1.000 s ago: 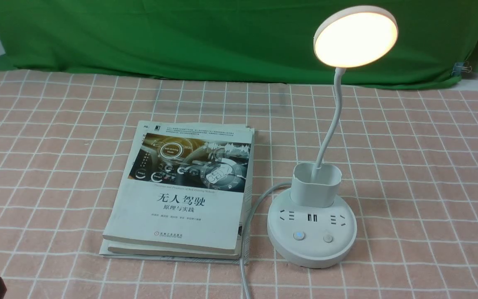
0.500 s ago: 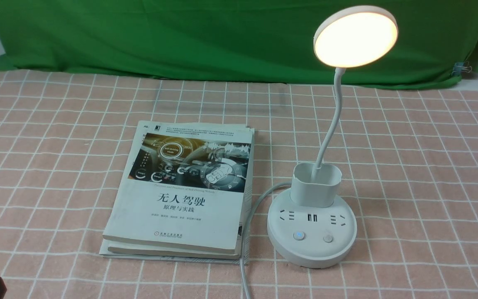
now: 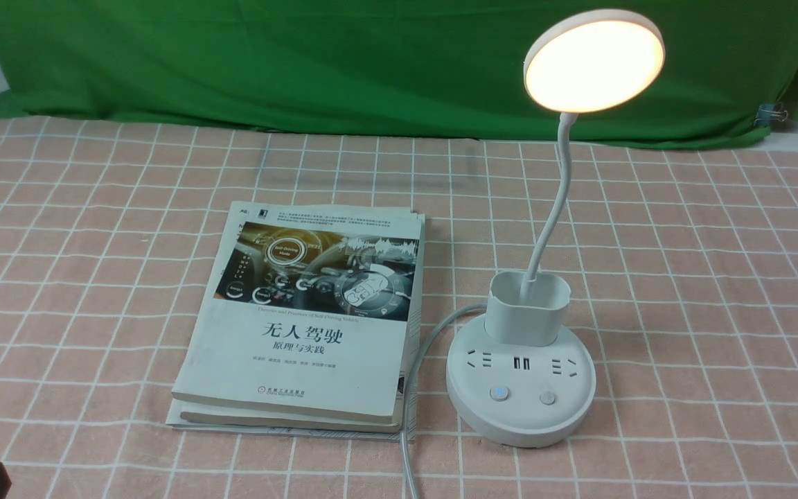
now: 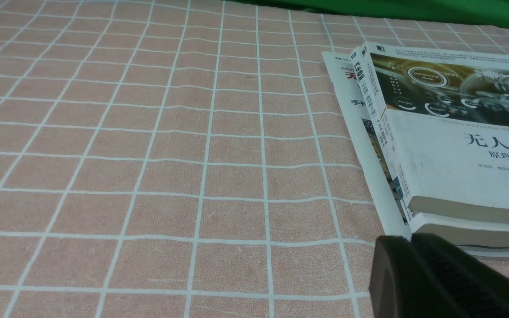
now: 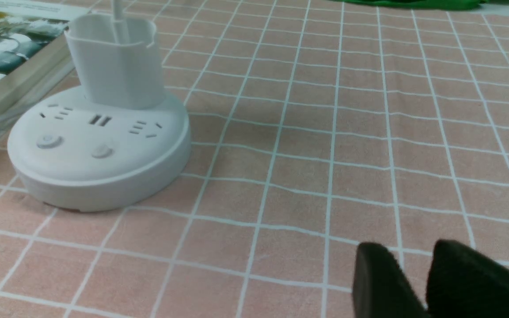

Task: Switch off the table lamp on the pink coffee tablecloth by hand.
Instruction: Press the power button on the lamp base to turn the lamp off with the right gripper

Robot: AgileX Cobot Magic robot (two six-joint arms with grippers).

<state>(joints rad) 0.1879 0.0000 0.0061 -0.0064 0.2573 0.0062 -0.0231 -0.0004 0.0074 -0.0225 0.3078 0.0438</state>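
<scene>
Table lamp [image 3: 527,315] lit, books [image 3: 302,326] at its 9 o'clock.
Seen from the wrists: right pincer [image 5: 413,254] slightly apart, left pincer [image 4: 411,242] together.

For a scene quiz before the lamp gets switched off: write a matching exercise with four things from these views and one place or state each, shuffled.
Things:
1. lamp head
2. stacked books
3. green backdrop
4. cable

Descriptions:
A. hangs behind the tablecloth's far edge
B. glowing warm white
C. runs toward the near edge beside the lamp base
D. piled one on another

Pairs: 1-B, 2-D, 3-A, 4-C.
</scene>
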